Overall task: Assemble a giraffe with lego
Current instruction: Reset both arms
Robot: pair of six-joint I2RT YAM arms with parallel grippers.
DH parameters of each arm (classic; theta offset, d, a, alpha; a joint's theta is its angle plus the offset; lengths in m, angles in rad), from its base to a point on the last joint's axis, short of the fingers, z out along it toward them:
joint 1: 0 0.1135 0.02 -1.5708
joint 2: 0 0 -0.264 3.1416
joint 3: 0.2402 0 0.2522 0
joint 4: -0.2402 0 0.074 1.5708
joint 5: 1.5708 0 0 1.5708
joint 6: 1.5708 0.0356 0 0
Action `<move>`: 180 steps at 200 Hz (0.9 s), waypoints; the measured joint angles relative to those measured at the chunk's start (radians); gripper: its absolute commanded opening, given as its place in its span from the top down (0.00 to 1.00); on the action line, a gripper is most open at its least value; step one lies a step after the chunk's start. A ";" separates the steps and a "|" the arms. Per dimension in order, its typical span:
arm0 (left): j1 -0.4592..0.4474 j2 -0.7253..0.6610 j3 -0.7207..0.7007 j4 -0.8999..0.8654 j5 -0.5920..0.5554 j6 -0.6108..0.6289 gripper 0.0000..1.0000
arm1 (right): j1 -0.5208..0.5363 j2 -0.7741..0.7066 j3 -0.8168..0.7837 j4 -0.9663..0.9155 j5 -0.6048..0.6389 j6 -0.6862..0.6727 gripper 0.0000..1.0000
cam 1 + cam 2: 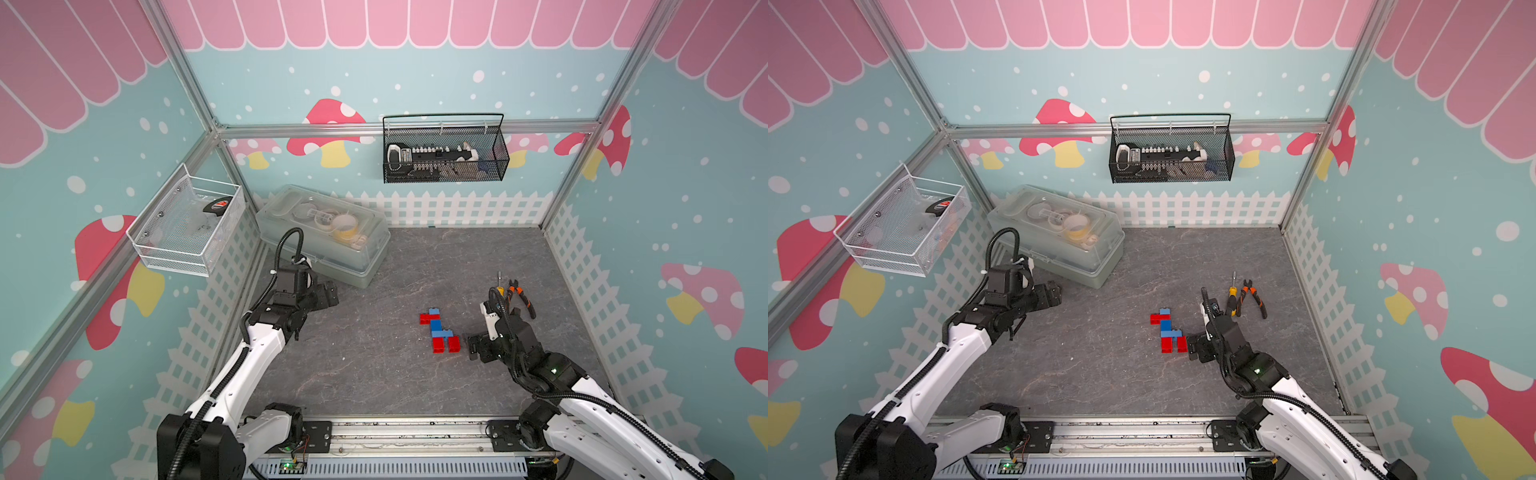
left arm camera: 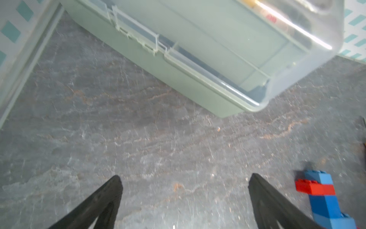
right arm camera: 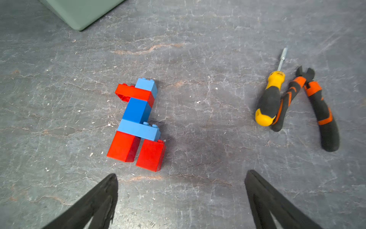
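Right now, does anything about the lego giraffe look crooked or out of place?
Yes. The giraffe lies flat on its side on the table, not standing. One red leg sits lower than the other red leg, with a stud showing at the blue body, so it looks loose or not pressed home.

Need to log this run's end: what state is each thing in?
giraffe: lying flat, unheld; one leg looks slightly askew.
left claw: open, empty.
right claw: open, empty, just off the giraffe's legs.
box: lid shut.
pliers: lying flat, handles spread.
screwdriver: lying against the pliers.
black basket: hanging on the rail, loaded.
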State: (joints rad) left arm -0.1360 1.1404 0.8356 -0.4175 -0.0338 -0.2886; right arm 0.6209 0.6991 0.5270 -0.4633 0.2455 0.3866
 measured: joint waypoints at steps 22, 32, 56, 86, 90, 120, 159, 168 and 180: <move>0.012 0.036 -0.050 0.130 -0.044 0.033 0.01 | -0.006 0.002 0.000 0.035 0.042 -0.056 0.01; 0.018 0.049 -0.077 0.196 -0.065 0.048 0.01 | -0.008 0.002 0.000 0.053 0.074 -0.088 0.01; 0.026 0.086 -0.145 0.369 -0.106 0.076 0.01 | -0.018 -0.024 -0.045 0.185 0.153 -0.190 0.01; 0.029 0.174 -0.195 0.557 -0.124 0.122 0.01 | -0.068 -0.044 -0.188 0.405 0.238 -0.332 0.01; 0.030 0.184 -0.203 0.581 -0.124 0.131 0.01 | -0.083 -0.038 -0.202 0.429 0.241 -0.348 0.01; 0.037 0.206 -0.230 0.672 -0.103 0.178 0.01 | -0.210 -0.026 -0.303 0.645 0.200 -0.410 0.01; 0.042 0.145 -0.357 0.865 -0.118 0.255 0.00 | -0.372 0.046 -0.398 0.904 0.100 -0.432 0.01; 0.049 0.145 -0.371 0.890 -0.122 0.264 0.01 | -0.397 0.090 -0.398 0.959 0.086 -0.433 0.01; 0.056 0.145 -0.384 0.924 -0.124 0.269 0.01 | -0.422 0.150 -0.398 1.022 0.066 -0.432 0.02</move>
State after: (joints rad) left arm -0.0795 1.2854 0.4515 0.5068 -0.1574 -0.0200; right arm 0.1993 0.8486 0.1287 0.5591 0.3111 -0.0456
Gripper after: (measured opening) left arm 0.994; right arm 0.986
